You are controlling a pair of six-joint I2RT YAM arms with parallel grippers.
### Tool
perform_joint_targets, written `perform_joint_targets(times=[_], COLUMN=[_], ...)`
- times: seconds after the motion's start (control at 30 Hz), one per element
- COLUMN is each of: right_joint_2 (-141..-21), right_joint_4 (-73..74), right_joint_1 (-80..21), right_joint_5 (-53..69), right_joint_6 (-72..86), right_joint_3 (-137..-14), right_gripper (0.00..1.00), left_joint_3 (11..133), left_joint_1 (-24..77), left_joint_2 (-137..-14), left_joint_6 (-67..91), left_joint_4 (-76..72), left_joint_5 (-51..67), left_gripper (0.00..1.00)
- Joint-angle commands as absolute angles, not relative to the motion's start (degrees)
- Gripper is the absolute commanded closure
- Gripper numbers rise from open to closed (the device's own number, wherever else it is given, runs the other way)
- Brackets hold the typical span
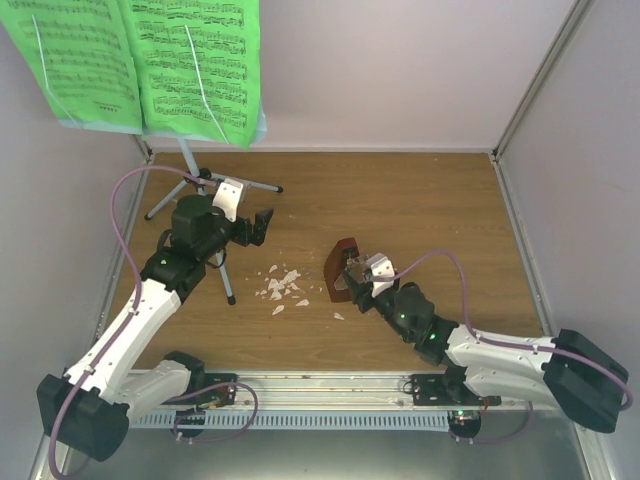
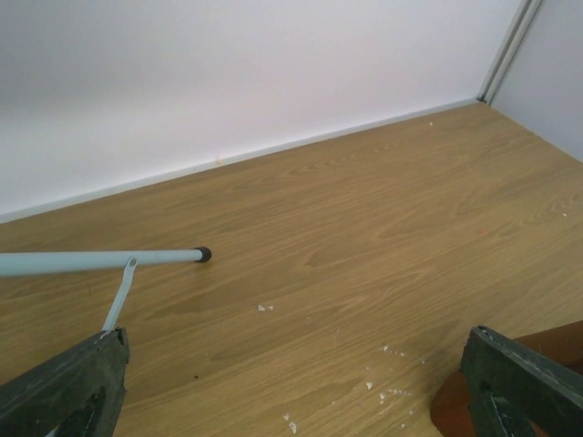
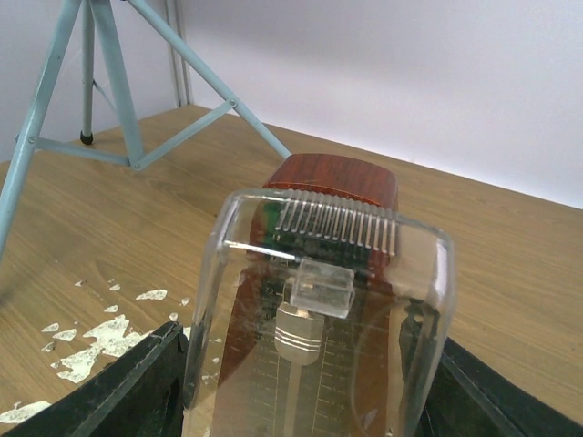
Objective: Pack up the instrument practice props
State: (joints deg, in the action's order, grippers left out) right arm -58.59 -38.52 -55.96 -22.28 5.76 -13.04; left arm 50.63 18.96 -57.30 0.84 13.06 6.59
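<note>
Metronome (image 1: 338, 262) centre frame on table (image 1: 420, 210), its clear cover clamped between right gripper (image 1: 352, 278) fingers. Left gripper (image 1: 247, 212) jaws wide apart beside music stand (image 1: 188, 160) legs; green sheet music (image 1: 150, 60) upper left.

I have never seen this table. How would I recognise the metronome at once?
Look at the middle of the wooden table, just right of the scattered white crumbs. There the right claw grips the metronome's clear cover. The metronome is the only reddish-brown thing, a small pyramid with a clear front cover, unlike the tall pale blue music stand holding green sheet music at far left.
</note>
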Motion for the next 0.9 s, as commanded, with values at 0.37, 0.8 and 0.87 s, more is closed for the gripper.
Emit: perform_joint_targets(times=[0.37, 0.8, 0.87], right_joint_2=[-61.4, -66.2, -66.9], right_joint_4=[-44.7, -48.3, -48.4], right_joint_1=[-56.5, -56.5, -56.5], right_joint_5=[-23.9, -23.9, -24.0], right_joint_6=[1.6, 2.6, 2.8], right_joint_3=[-12.3, -11.7, -11.5], right_gripper=[0.54, 0.54, 0.54], left_joint_3=[49.9, 49.8, 49.7], left_joint_1=[18.7, 18.7, 18.7], left_joint_2=[-57.3, -57.4, -57.4], left_joint_6=[0.4, 0.4, 0.4], left_joint_4=[10.4, 10.3, 10.2], left_joint_5=[6.6, 7.1, 7.3], left_gripper=[0.01, 0.01, 0.01])
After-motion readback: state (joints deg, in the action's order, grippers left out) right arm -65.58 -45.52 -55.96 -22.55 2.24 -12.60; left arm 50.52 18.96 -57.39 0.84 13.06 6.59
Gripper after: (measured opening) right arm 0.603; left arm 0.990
